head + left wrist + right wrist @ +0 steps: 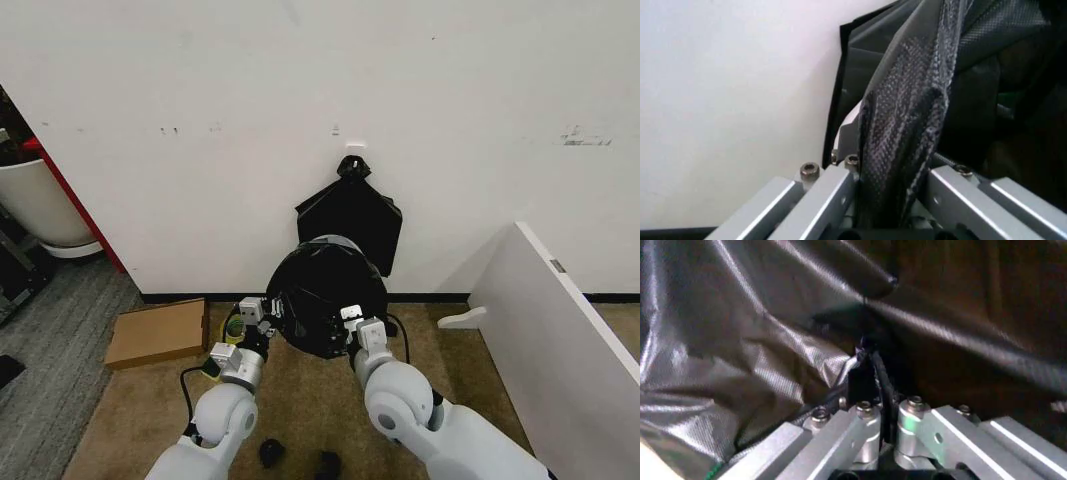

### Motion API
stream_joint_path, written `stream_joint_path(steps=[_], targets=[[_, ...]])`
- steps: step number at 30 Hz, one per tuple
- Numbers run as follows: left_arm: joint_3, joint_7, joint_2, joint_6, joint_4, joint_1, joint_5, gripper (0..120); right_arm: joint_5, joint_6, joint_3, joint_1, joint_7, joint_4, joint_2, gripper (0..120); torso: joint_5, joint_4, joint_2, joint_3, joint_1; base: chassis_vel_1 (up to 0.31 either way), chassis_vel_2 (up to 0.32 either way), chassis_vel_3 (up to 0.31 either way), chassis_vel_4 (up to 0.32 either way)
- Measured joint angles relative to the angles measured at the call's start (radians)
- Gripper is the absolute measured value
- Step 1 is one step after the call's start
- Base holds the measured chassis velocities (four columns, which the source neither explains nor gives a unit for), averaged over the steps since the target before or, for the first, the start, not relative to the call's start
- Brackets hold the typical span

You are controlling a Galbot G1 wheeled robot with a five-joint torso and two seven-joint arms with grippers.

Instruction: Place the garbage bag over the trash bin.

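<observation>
A fold of the black garbage bag (907, 150) is pinched tight between the closed jaws of the left gripper (890, 200), and another thin fold of the bag (740, 365) is pinched between the closed jaws of the right gripper (883, 415). In the head view, the garbage bag (325, 295) is spread over the round top of the trash bin between the left gripper (252, 318) and the right gripper (356, 322), above the brown floor (300, 400) and close to the white wall (300, 100). Behind it, a flat black bag (352, 212) with a knot at the top is seen against the wall, and a cardboard box (158, 332) is lying on the floor to the left.
</observation>
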Motion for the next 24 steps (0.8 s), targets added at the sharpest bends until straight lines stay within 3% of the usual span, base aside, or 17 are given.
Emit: stream_joint_path(steps=[12, 24], targets=[[0.003, 0.024, 0.003, -0.020, 0.001, 0.008, 0.013, 0, 0.165, -0.053, 0.016, 0.120, 0.075, -0.090, 0.033, 0, 0.0000, 0.0001, 0.000, 0.000, 0.000, 0.000, 0.000, 0.000, 0.000], [0.002, 0.031, 0.004, -0.024, -0.011, 0.012, 0.009, 0, 0.135, -0.053, 0.012, 0.155, 0.066, -0.186, 0.054, 0, 0.0000, 0.0002, 0.000, 0.000, 0.000, 0.000, 0.000, 0.000, 0.000]])
